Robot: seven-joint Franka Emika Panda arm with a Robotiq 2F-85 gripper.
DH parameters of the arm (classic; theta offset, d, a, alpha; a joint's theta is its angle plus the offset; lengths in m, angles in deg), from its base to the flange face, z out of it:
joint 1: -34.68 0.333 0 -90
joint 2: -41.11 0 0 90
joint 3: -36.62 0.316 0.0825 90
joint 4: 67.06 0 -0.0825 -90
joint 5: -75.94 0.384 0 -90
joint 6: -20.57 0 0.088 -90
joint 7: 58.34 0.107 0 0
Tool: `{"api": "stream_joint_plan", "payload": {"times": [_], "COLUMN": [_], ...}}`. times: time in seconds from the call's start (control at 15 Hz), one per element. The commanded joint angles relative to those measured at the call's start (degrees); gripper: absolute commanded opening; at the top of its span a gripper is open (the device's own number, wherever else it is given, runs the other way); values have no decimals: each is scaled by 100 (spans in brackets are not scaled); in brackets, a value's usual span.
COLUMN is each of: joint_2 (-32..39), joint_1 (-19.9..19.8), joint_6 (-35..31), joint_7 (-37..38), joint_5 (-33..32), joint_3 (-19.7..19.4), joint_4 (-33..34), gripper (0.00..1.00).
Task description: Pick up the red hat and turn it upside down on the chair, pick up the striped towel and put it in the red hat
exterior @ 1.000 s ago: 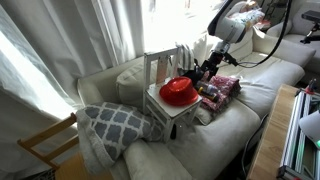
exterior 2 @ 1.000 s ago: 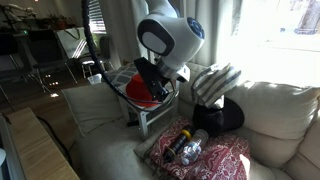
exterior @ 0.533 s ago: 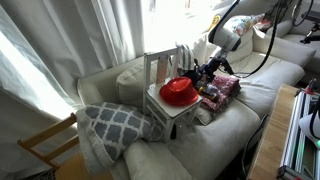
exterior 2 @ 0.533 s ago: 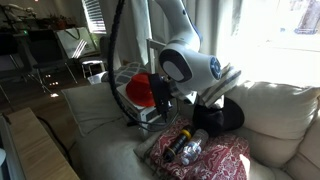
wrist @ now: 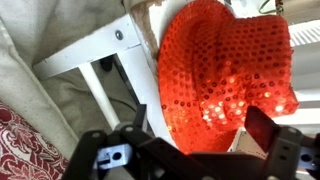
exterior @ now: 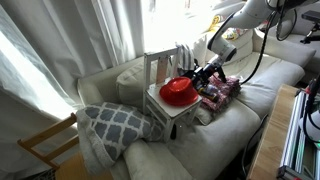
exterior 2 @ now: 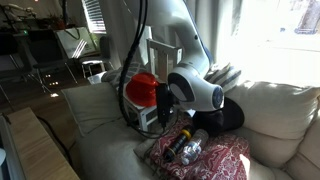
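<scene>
A red sequined hat sits crown up on the seat of a small white chair that stands on the sofa. It shows in both exterior views and fills the wrist view. My gripper is open, with a finger on each side of the hat's near brim. In an exterior view the gripper is right beside the hat. A striped towel lies behind the arm on a black object. The arm hides most of it.
A red patterned cloth with a dark bottle on it lies on the sofa beside the chair. A grey patterned cushion leans on the chair's other side. A wooden chair stands off the sofa. Curtains hang behind.
The arm has come down and moved toward the chair. The open gripper has closed in on the hat's brim. The hat and towel have not moved.
</scene>
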Motion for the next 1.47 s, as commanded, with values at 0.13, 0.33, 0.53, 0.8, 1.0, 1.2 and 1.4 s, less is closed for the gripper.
{"api": "stream_joint_plan", "payload": {"times": [0.13, 0.33, 0.53, 0.8, 1.0, 1.2, 1.4], "joint_2": [179, 359, 488, 680, 811, 896, 974], "joint_1": [90, -29, -140, -147, -146, -133, -157], "joint_6": [69, 185, 631, 1008, 1142, 1182, 1187], "joint_7": [95, 123, 198, 158, 114, 102, 115], "joint_5": [198, 283, 196, 174, 205, 225, 242], "joint_3": [-87, -52, -56, -136, -143, -146, -155], "joint_4": [190, 371, 494, 643, 750, 827, 910], "gripper": [100, 100, 100, 100, 100, 100, 80]}}
